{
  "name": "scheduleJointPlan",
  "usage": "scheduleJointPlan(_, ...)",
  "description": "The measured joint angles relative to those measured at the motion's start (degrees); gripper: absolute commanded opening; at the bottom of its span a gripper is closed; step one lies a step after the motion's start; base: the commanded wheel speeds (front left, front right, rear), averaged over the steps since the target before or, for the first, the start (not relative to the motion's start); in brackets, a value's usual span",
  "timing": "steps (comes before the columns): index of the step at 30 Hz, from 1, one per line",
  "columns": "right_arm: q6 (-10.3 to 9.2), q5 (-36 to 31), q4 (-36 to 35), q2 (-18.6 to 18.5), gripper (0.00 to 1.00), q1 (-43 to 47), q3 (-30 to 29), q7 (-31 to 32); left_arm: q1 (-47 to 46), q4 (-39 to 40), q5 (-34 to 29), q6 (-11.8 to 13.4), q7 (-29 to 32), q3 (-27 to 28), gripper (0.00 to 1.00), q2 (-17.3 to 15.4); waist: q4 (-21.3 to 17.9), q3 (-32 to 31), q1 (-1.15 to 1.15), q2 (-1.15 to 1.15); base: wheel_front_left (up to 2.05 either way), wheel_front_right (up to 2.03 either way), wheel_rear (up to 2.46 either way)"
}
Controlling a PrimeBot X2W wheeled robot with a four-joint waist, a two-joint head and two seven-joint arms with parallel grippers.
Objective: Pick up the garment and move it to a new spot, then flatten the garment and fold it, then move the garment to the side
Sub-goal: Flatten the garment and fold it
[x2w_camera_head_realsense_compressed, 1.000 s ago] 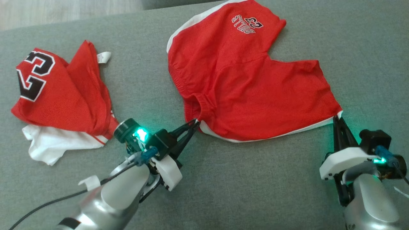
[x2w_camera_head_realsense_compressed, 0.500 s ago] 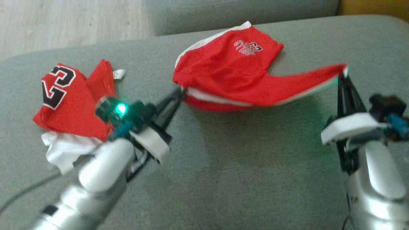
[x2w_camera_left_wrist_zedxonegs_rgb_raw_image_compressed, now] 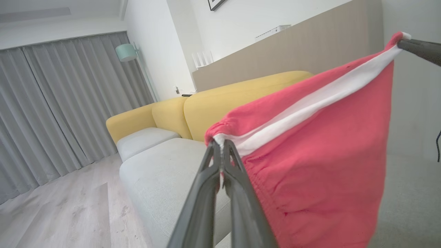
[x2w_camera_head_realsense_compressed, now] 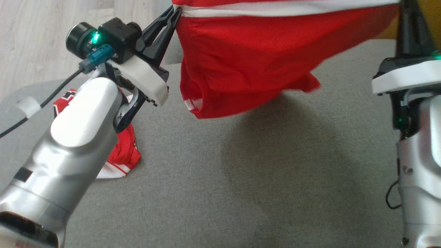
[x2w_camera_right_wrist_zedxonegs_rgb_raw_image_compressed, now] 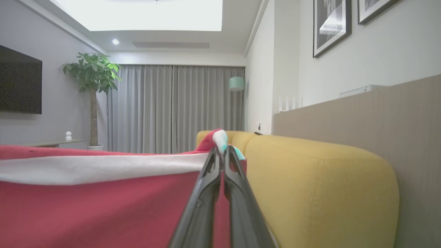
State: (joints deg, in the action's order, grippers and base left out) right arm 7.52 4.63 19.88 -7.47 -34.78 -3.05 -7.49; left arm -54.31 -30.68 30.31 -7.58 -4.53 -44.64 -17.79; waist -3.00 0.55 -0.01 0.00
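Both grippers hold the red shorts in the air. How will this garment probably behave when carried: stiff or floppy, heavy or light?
Probably floppy: the red shorts sag in folds between the left gripper and the right gripper. Likely light, since two fingertip pinches on its white band carry it. Its hanging bottom may swing.

You see a red garment [x2w_camera_head_realsense_compressed: 248, 51] with a white edge band. The cushion [x2w_camera_head_realsense_compressed: 241, 189] is grey, the sofa back [x2w_camera_right_wrist_zedxonegs_rgb_raw_image_compressed: 310, 179] yellow.
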Motion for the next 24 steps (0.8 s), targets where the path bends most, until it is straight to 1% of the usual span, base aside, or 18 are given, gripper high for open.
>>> scheduleJointPlan(4, 0.00, -0.01, -5.34, 0.08, 0.00, 1.89, -1.22, 0.30, 0.53, 3.12, 1.94, 0.00, 1.48, 0.22, 0.00, -0.77, -0.07, -0.96, 0.00, 0.00, 0.00, 0.00, 0.00)
scheduleJointPlan(8, 0.00, -0.02, -10.58, 0.60, 0.00, 6.51, -1.38, 2.66, 2.71, 8.37, 2.98, 0.13, 3.61, 0.23, 0.00, -3.13, -0.06, -0.64, 0.01, 0.00, 0.00, 0.00, 0.00)
scheduleJointPlan(11, 0.00, -0.20, -13.73, 1.27, 0.00, 8.85, -1.63, 4.78, 4.90, 11.89, 3.77, 0.60, 6.01, 0.18, 0.00, -4.76, -0.12, -0.01, 0.00, 0.00, 0.00, 0.00, 0.00)
scheduleJointPlan(15, 0.00, -1.03, -16.26, 1.25, 0.00, 8.56, -1.47, 7.59, 5.26, 14.49, 3.96, 1.77, 8.31, 0.26, 0.00, -6.45, -0.41, 1.59, 0.00, 0.00, 0.00, 0.00, 0.00)
scheduleJointPlan(18, 0.00, -0.66, -15.88, 1.29, 0.00, 7.22, -0.86, 9.31, 4.61, 14.39, 6.03, 2.03, 10.40, 1.10, 0.00, -6.45, -0.66, 3.58, 0.01, 0.00, 0.00, 0.00, 0.00)
scheduleJointPlan(20, 0.00, 2.80, -13.61, 1.82, 0.00, 4.45, -1.48, 10.42, 2.83, 13.48, 6.76, 2.02, 11.06, 1.89, 0.00, -6.37, -0.86, 5.38, 0.00, 0.00, 0.00, 0.00, 0.00)
scheduleJointPlan(21, 0.00, 4.19, -11.91, 2.02, 0.00, 2.32, -1.71, 10.53, 1.15, 12.59, 6.36, 2.01, 10.95, 2.11, 0.00, -6.44, -0.98, 6.46, 0.01, 0.00, 0.00, 0.00, 0.00)
scheduleJointPlan(22, 0.00, 4.59, -8.48, 2.01, 0.00, -2.81, -1.78, 10.53, -3.57, 10.55, 4.10, 1.78, 10.45, 2.10, 0.00, -6.54, -1.21, 8.79, 0.02, 0.00, 0.00, 0.00, 0.00)
scheduleJointPlan(24, 0.00, 4.94, -5.00, 1.83, 0.00, -8.96, -1.41, 10.12, -8.85, 8.00, 3.94, 1.54, 9.93, 3.09, 0.00, -5.72, -1.40, 11.36, 0.02, 0.00, 0.00, 0.00, 0.00)
